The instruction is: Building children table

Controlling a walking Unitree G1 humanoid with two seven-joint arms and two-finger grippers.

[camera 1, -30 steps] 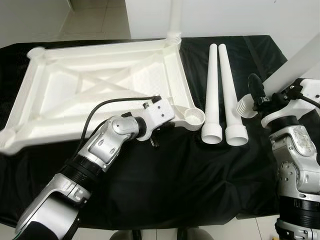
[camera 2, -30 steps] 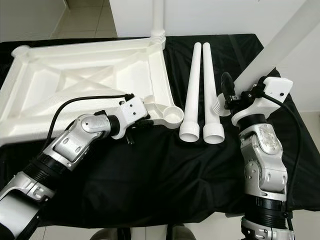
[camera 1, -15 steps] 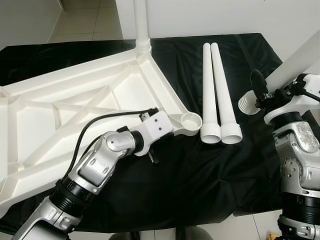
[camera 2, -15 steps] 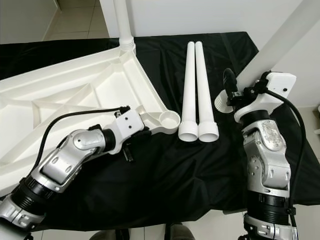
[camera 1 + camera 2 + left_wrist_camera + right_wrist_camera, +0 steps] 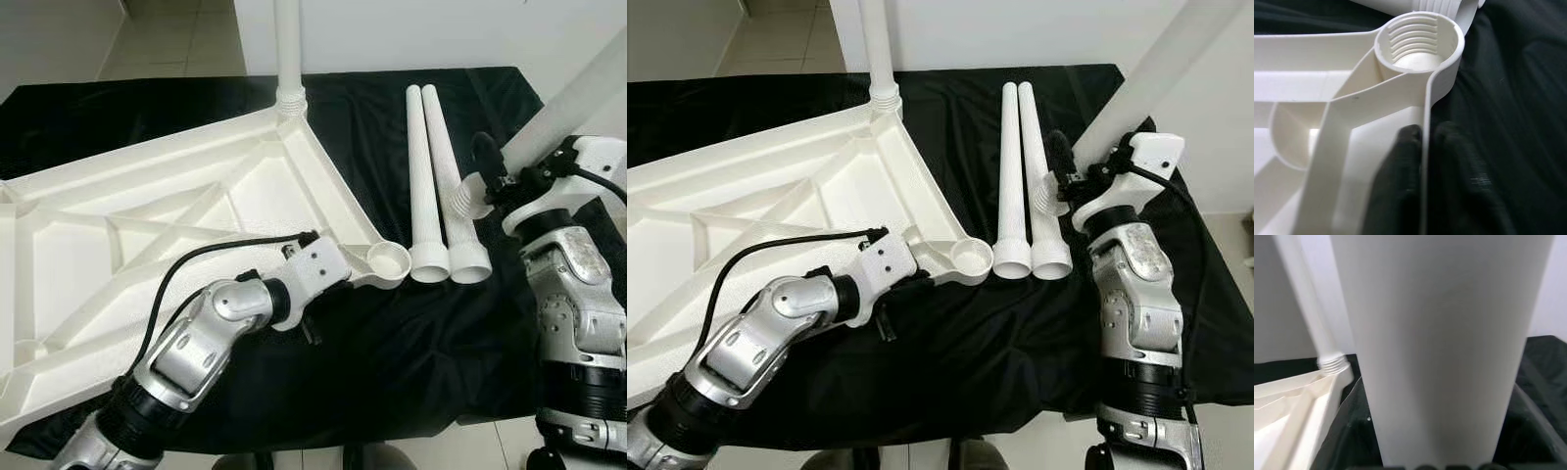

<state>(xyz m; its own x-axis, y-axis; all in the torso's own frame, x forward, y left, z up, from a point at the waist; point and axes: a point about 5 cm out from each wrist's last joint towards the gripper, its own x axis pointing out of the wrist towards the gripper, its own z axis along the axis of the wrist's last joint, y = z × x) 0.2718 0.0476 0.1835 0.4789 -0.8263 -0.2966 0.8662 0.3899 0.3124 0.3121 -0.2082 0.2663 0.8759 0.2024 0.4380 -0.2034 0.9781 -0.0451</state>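
While steadying: my left hand [image 5: 312, 315] clamps the tabletop [image 5: 147, 225] rim beside the empty socket [image 5: 389, 261].
Right hand [image 5: 487, 184]: grips the leg [image 5: 568, 103].
Technique: align threads squarely over the socket.

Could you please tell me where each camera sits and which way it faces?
Eye views: on the head, looking down at the white plastic tabletop; both silver arms show.
Left wrist view: along left tool gripping the rim by the threaded corner socket.
Right wrist view: along the held white plastic leg.
All share the tabletop.
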